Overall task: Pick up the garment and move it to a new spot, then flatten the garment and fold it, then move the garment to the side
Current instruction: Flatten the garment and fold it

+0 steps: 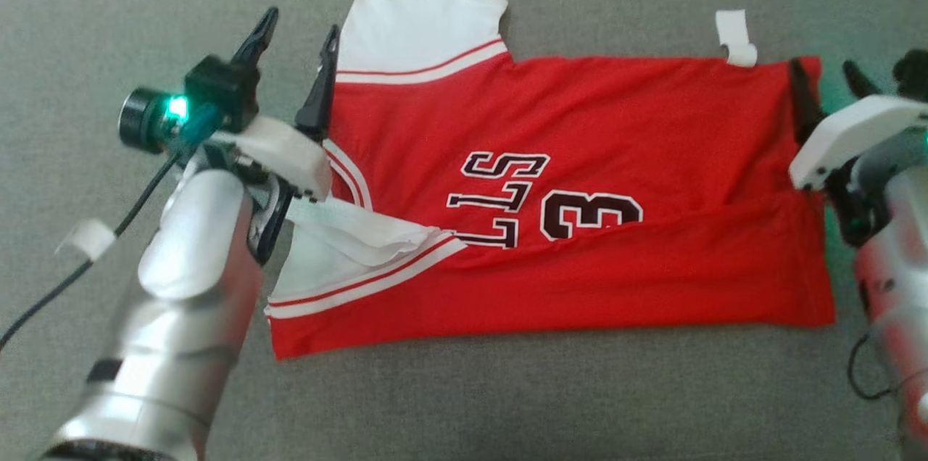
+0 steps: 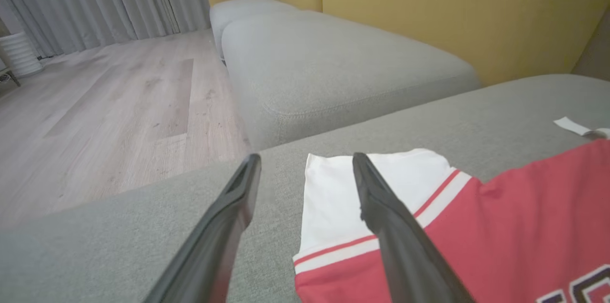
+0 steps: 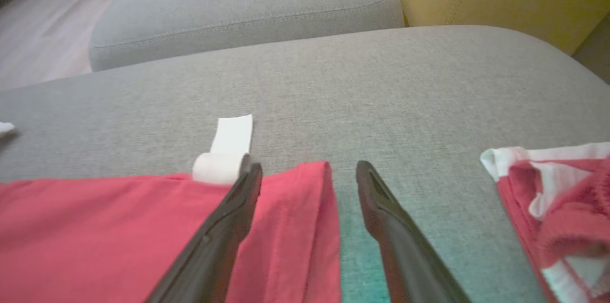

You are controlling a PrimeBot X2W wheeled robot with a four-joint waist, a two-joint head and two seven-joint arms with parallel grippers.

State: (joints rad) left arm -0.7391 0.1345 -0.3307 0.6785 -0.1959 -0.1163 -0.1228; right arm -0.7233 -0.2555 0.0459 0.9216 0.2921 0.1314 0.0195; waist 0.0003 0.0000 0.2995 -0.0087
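Observation:
The garment (image 1: 580, 142), a red jersey with white sleeves and dark lettering, lies spread on the grey cushion (image 1: 507, 403), its near long edge folded over onto the body. My left gripper (image 1: 301, 25) is open at the sleeve end, one finger over the far white sleeve (image 2: 333, 193) and the other over bare cushion. In the left wrist view the left gripper (image 2: 306, 157) holds nothing. My right gripper (image 1: 823, 68) stands open at the hem end. In the right wrist view the right gripper (image 3: 310, 166) straddles the hem corner of the garment (image 3: 95, 236), empty.
A white label sticks out of the garment's far edge by the hem (image 1: 736, 37), and a white tag is on my left arm's cable. A bunched red and white cloth (image 3: 557, 198) sits right of my right gripper. Behind are another grey cushion (image 2: 333, 65), a yellow sofa back (image 2: 452, 12) and wood floor (image 2: 119, 103).

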